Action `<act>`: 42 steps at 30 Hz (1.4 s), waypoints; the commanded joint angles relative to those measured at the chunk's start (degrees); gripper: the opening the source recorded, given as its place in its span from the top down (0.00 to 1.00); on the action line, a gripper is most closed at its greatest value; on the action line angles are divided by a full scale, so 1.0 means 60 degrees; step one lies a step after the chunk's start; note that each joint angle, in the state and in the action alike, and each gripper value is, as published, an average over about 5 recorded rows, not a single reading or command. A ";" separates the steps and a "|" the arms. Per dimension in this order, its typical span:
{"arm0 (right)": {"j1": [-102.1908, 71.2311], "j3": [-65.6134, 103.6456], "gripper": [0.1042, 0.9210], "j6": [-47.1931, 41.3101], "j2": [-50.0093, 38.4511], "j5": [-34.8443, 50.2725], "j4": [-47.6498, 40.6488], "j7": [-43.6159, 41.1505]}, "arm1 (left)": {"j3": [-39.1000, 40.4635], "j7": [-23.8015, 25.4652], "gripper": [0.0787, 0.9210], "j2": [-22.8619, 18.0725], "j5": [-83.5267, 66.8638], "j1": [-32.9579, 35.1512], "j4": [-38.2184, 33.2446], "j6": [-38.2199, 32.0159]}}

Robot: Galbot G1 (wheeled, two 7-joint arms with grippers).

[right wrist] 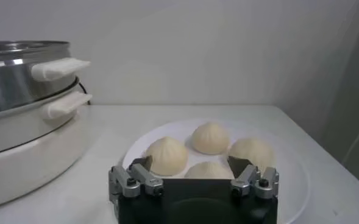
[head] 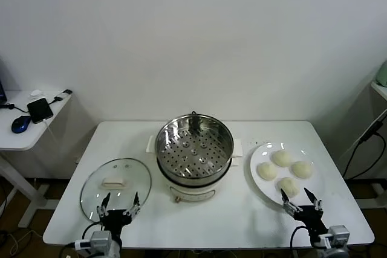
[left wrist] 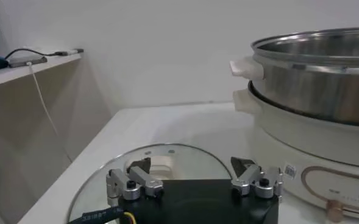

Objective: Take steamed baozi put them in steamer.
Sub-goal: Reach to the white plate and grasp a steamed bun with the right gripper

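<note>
Four buns [head: 284, 171] on plate [head: 259, 182], right of steamer [head: 194, 149] at centre of surface [head: 230, 222]. My right claw [head: 303, 203] spread wide, empty, at plate's near edge. My left claw [head: 119, 206] spread wide, empty, over glass lid [head: 115, 180].

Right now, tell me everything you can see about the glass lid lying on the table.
The glass lid is round and clear, with a thin metal-looking rim and a small white handle at its centre. It lies flat on the white table, handle up, to the left of the steamer and apart from it. It is off the pot, which stands open. The left pincer hangs open by the lid's near edge; it does not touch the glass.
</note>
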 commanded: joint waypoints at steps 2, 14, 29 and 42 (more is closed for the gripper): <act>0.1204 0.0050 0.12 -0.0702 -0.0562 -0.0105 -0.0148 -0.0048 | 0.0027 0.0001 0.12 0.0052 -0.0035 0.0009 -0.0019 0.0004; 0.7516 -0.3043 0.12 -0.1872 -0.5212 -0.0640 -0.3273 -0.3148 | 0.0071 0.0004 0.12 0.0207 -0.0190 -0.0041 -0.0159 -0.0018; 1.8528 -1.5629 0.12 0.2155 -0.6792 -0.2857 -0.7539 -1.2296 | 0.0161 0.0015 0.12 0.0159 -0.0197 -0.0065 0.0026 -0.0226; 2.0382 -1.9694 0.12 0.1399 -0.3201 -0.2464 -1.0280 -1.1672 | 0.0016 -0.0001 0.12 0.0063 -0.0188 -0.0170 0.0243 -0.0442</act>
